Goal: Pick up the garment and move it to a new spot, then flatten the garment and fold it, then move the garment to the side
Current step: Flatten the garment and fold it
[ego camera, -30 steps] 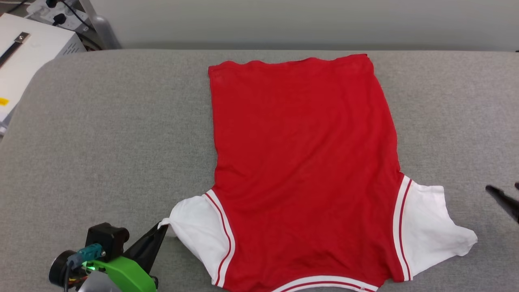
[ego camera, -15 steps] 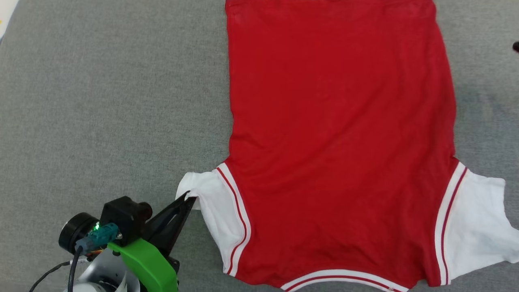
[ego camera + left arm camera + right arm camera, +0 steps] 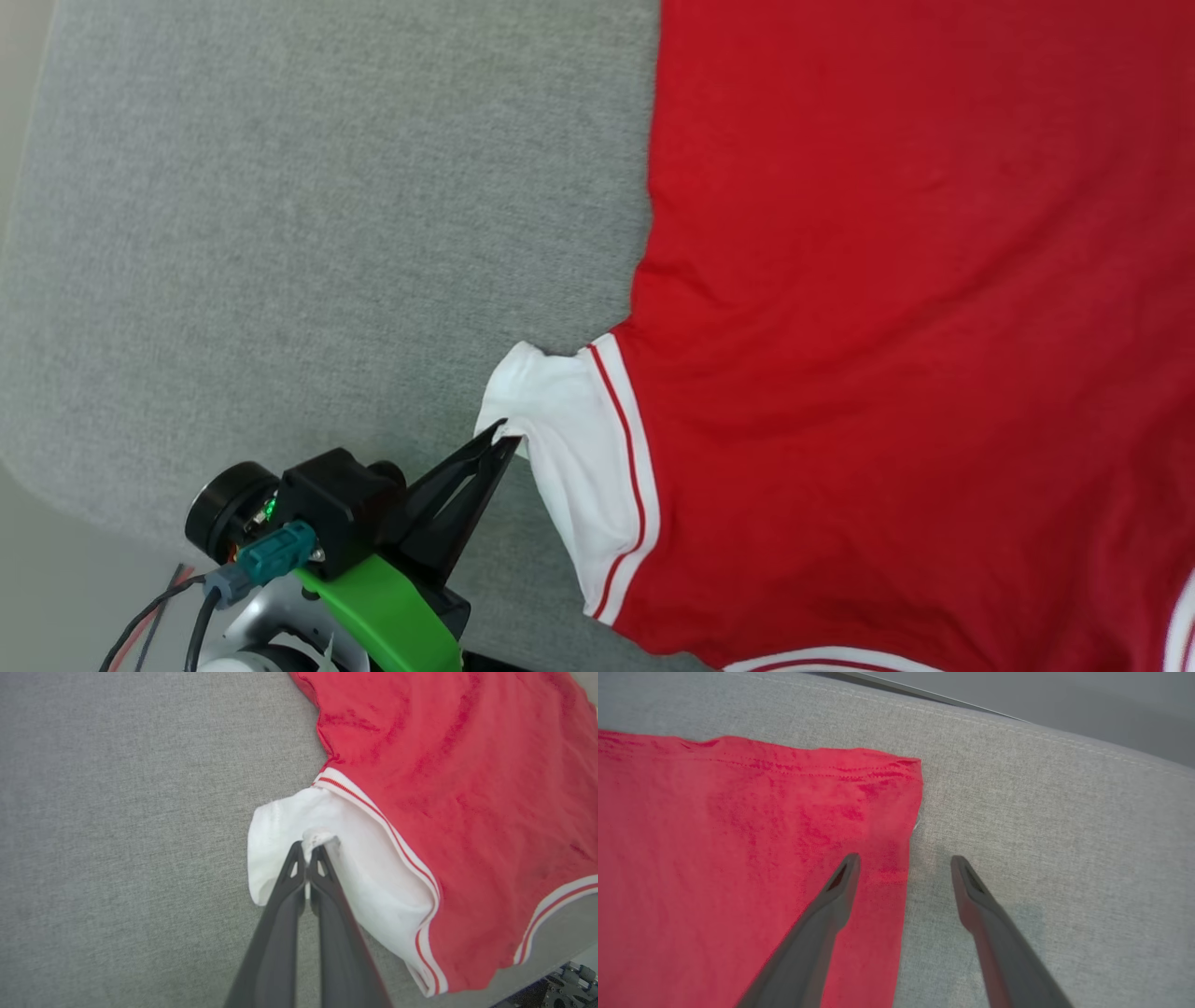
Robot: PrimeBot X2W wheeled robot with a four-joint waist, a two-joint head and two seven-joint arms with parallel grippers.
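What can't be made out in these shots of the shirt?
- Underside of the garment: against the grey surface, every view.
- Most of its other sleeve: cut off at head view's right edge.
- How much sleeve the left hand pinches: fingers cover it, left wrist view.
- Whether the right hand touches cloth: right wrist view gives no depth.

- the grey cloth-covered surface (image 3: 280, 233) before me rounds off at its near-left corner.
- the red garment (image 3: 887, 280) lies spread on it, plain side up, with one white sleeve (image 3: 569, 439) on my left.
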